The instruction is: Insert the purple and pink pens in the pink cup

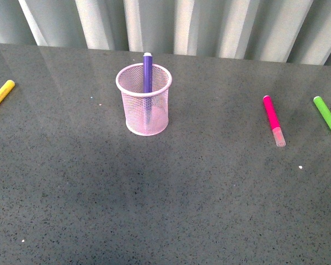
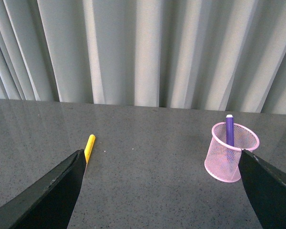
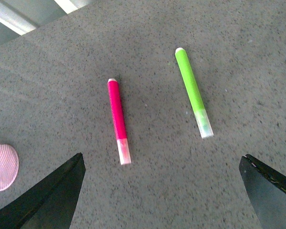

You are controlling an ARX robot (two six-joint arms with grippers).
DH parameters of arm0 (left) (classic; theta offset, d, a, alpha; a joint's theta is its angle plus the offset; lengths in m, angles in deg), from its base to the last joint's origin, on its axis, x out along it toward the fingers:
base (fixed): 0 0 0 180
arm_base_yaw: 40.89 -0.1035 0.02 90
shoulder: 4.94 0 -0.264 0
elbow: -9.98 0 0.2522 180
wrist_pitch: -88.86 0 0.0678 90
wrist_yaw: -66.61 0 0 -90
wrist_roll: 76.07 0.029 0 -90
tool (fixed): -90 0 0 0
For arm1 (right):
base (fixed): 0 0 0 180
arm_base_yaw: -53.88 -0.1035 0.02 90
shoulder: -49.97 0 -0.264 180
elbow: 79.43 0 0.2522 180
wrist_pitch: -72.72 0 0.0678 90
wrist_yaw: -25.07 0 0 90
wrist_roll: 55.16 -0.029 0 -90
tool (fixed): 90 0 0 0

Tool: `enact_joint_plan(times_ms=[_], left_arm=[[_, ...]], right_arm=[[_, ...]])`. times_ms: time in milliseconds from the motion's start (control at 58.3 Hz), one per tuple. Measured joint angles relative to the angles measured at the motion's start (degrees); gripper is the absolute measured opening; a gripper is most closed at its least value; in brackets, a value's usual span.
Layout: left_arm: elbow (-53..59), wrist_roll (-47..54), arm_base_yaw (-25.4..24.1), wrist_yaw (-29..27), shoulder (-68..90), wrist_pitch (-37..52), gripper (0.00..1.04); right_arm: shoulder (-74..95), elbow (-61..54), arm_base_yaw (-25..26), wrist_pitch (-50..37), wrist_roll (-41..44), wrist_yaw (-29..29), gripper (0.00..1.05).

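The pink pen (image 3: 118, 119) lies flat on the bare grey table (image 1: 154, 210), on the robot's right and well apart from the pink cup (image 1: 147, 105). The green pen (image 3: 193, 90) lies near it, roughly parallel. The likeliest slip, I judge, is a grab that lands on the wrong pen or catches both, if the descent drifts outward. The barrel is round and the tabletop looks hard and smooth, so fingers closing off-centre could roll the pen away or pinch only its pale cap.

To the left of the pink pen, the cup looks light. A pen brought in tilted could strike the rim and slide or tip it. The purple pen (image 1: 148, 72) stands inside, leaning on the far rim, so it could get knocked or block the opening. The yellow pen (image 1: 0, 95) sits far off to the left, out of the way.

The right gripper (image 3: 162, 157) hangs above the table, looking steeply down at the pink pen, with its jaws spread wide and empty. The left gripper (image 2: 160, 157) is also wide apart and holds nothing. It faces across the table toward the curtain (image 1: 209, 27), with the cup ahead of it. Neither arm shows in the front view.
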Motion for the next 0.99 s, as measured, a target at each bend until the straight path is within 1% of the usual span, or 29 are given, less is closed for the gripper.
enact_joint_plan(times_ms=[51, 172, 412, 772, 995], left_arm=[[0.0, 0.0, 0.0, 0.0, 0.0, 0.0, 0.98], [0.0, 0.0, 0.0, 0.0, 0.0, 0.0, 0.98], [0.0, 0.0, 0.0, 0.0, 0.0, 0.0, 0.98], [0.0, 0.0, 0.0, 0.0, 0.0, 0.0, 0.98], [0.0, 0.0, 0.0, 0.0, 0.0, 0.0, 0.98]], right_arm=[[3.1, 3.3, -0.5, 1.2, 0.3, 0.3, 0.98], [10.4, 11.1, -2.8, 4.0, 3.5, -1.8, 0.98], [17.6, 16.5, -6.6, 6.7, 9.9, -4.4, 0.98], [28.0, 24.0, -8.7, 6.9, 10.8, -6.2, 0.98], [33.8, 28.0, -9.8, 7.3, 10.7, -6.3, 0.98]])
